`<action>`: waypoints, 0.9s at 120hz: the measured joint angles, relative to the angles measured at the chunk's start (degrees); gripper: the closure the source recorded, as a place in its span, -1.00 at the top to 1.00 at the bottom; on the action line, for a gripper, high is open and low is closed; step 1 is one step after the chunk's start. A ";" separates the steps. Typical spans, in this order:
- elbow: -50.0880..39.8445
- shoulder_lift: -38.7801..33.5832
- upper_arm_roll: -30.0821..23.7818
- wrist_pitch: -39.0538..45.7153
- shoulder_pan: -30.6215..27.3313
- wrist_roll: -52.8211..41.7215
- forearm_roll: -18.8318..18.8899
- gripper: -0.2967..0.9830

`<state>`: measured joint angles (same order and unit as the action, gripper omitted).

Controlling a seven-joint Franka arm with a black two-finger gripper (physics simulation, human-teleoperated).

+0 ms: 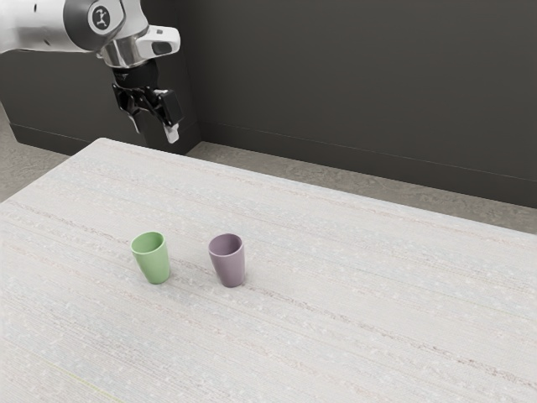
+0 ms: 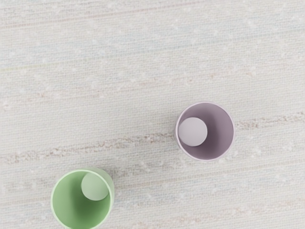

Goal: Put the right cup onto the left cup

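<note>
A robot arm holds its jaws wide, raised above the cups' level, as green and purple cups stand upright, apart, on the pale worktop.

Tool — high, fingers apart

We see soft, bright light on the worktop below the claw, dimming inside the green cup and purple cup.
</note>
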<state>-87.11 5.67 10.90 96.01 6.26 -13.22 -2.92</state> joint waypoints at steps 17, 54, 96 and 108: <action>0.06 0.09 0.00 0.02 0.01 0.08 0.04 0.54; -2.18 -0.20 -0.40 0.21 0.13 0.24 -1.26 0.54; -14.55 1.08 -4.06 9.87 1.00 3.52 -2.56 0.54; -16.54 2.05 -4.16 12.44 0.75 4.50 -2.57 0.54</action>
<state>-103.65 7.72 6.74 108.45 7.01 -8.72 -5.49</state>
